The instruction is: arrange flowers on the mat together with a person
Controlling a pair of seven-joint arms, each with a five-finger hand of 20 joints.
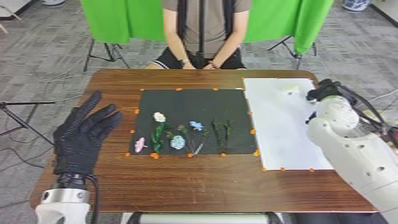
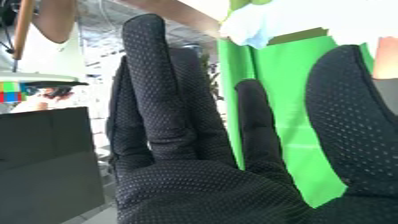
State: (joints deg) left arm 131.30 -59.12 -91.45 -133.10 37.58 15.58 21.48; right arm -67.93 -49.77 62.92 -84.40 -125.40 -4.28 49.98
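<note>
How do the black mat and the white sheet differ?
The mat is black, the sheet white. The mat is wider but shorter, the sheet narrower but longer. Several flowers lie on the mat; the sheet bears a pale thing near its far end. Both are flat, with orange bits along their edges.

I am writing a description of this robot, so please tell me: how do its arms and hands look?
The left arm and right arm are white and rounded, with black cables near the wrists. The left hand and right hand wear black fabric gloves; the right glove has a fine pale-speckled texture.
</note>
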